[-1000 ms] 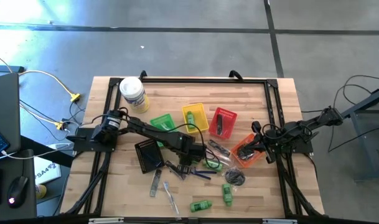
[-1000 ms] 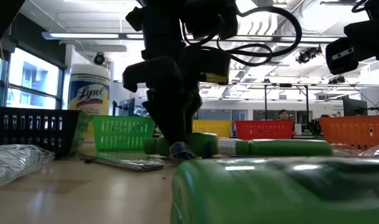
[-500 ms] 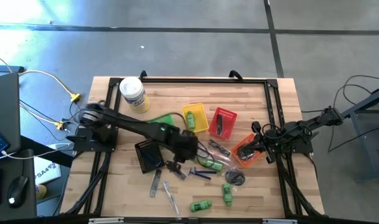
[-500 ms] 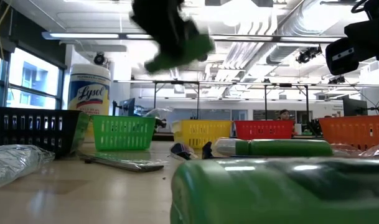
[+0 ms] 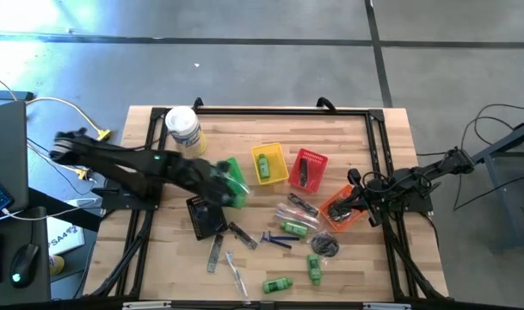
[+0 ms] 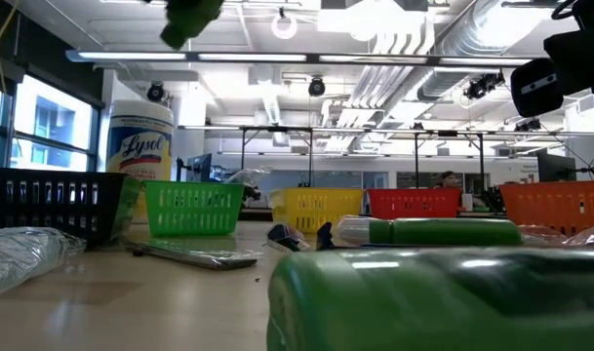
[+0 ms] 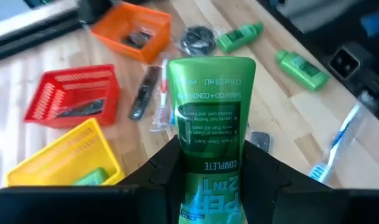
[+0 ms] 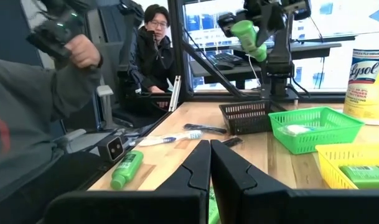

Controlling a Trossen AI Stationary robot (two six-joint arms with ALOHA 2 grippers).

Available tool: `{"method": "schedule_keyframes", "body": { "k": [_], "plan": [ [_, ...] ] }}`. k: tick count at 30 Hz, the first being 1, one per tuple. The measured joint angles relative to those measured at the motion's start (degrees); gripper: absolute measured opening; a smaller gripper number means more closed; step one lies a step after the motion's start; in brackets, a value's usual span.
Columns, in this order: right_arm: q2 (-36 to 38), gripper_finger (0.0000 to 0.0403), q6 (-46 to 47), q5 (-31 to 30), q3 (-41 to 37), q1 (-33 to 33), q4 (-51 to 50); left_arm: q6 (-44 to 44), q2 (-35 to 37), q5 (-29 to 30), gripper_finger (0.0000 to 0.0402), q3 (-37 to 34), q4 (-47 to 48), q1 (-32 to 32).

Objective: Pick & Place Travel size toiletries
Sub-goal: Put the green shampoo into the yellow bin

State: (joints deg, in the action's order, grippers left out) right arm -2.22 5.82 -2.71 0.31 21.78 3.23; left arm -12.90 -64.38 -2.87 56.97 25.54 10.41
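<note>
Left claw [image 7: 205, 180] grips one green shampoo tube [image 7: 209, 118] cap-end inward, lifted clear of the worktop [image 5: 365, 138] above the green basket [image 5: 231, 172]; in the right wrist view the tube [image 8: 250, 37] hangs high over the black basket [image 8: 244, 117]. Right claw [image 8: 209, 163] is clenched with nothing between its fingers, held up at the right side over the orange basket [image 5: 341, 209].

Three more green bottles lie on the worktop: one near the middle [image 5: 289, 226] and two toward the near edge [image 5: 278, 283] [image 5: 315, 267]. Two blue razors lie left of the middle bottle. One toothbrush [image 5: 237, 273] lies near the front.

Five baskets stand there: green, black, orange, yellow [image 5: 270, 164] with a green item inside, and red [image 5: 308, 169]. One white canister [image 5: 183, 130] stands at the far left.
</note>
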Motion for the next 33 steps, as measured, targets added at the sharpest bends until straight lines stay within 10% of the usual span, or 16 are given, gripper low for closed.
{"method": "schedule_keyframes", "body": {
  "k": [13,33],
  "plan": [
    [0.00,0.0003,-0.02,-0.32,0.00,0.00,1.99,7.39,31.29,1.83,0.0112,-31.37,-26.31,-2.15],
    [0.00,0.0003,-0.04,-3.34,-0.01,-0.01,2.40,5.78,48.05,5.24,0.0113,-51.93,-35.25,-2.16]
  ]
}}
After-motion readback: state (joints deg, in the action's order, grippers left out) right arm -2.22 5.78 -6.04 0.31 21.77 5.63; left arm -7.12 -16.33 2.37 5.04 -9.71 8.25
